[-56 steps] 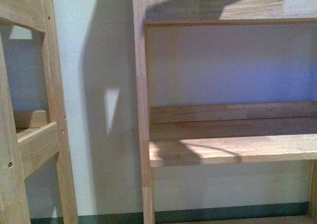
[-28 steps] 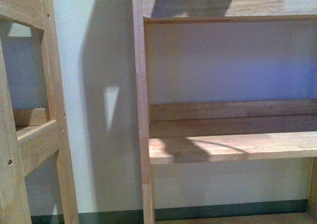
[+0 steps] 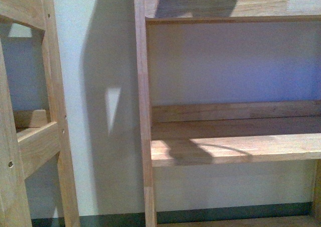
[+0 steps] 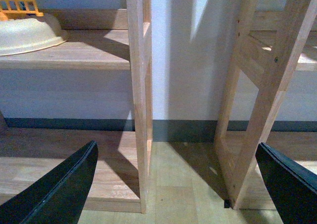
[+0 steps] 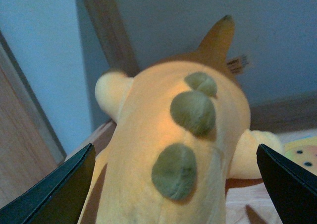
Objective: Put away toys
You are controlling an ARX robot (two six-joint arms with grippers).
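We've got the right gripper (image 5: 176, 184) spread wide around the plush animal (image 5: 168, 149), left gripper (image 4: 176, 184) apart and empty, so we centre on its body before closing.

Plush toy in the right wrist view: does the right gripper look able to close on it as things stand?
Probably yes. The plush toy lies directly between the open right gripper fingers, with nothing visible in between.

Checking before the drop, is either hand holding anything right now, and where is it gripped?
The left hand is open and holds nothing. The plush toy fills the space between the right hand's spread fingers; whether it is gripped cannot be told.
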